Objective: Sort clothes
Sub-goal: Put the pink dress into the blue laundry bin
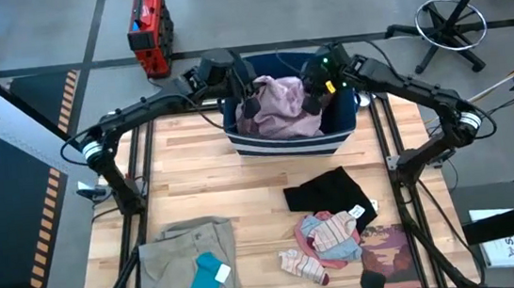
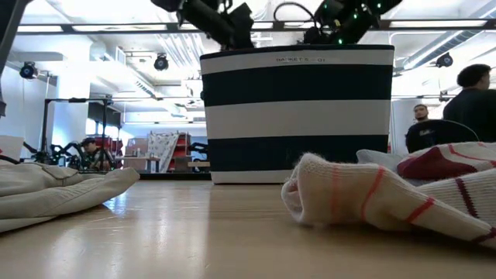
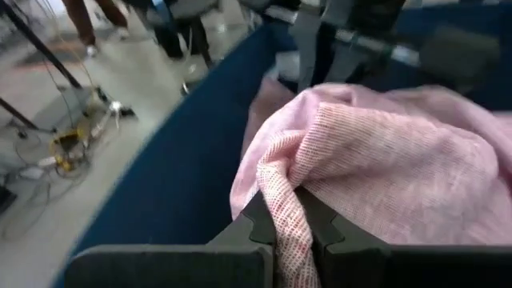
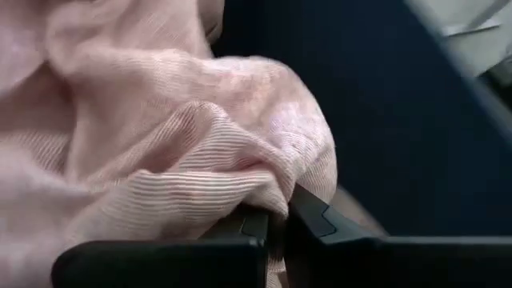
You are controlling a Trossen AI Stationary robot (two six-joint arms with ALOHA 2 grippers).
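Where the grey floor meets the rig, a pale wood table [image 1: 262, 195] fills the frame, with a red case [image 1: 148, 32] and an office chair [image 1: 448, 12] on the floor beyond its far edge. The low view looks past the table into a bright workshop where two people [image 2: 473, 101] stand at the right and another sits far left.

Both grippers are over the navy striped bin [image 1: 292, 141] at the table's far edge. The left gripper [image 3: 290, 232] has its fingers pinched tight on a fold of the pink garment [image 1: 284, 105], which lies heaped in the bin. The right gripper [image 4: 276, 224] is likewise clamped on another fold of the same garment, fabric bunched between its closed fingers.

Count on the table: one pair of khaki trousers [image 1: 184, 255] at the near left, with one teal piece [image 1: 208, 281] lying on them; one black piece [image 1: 330, 192] right of centre; one bundle of pink, white and blue cloth [image 1: 334, 234] just nearer than the black one; one striped sock [image 1: 304, 265] beside that bundle; one dark red patterned cloth at the near right, partly under the bundle. One bin, one pink garment inside it
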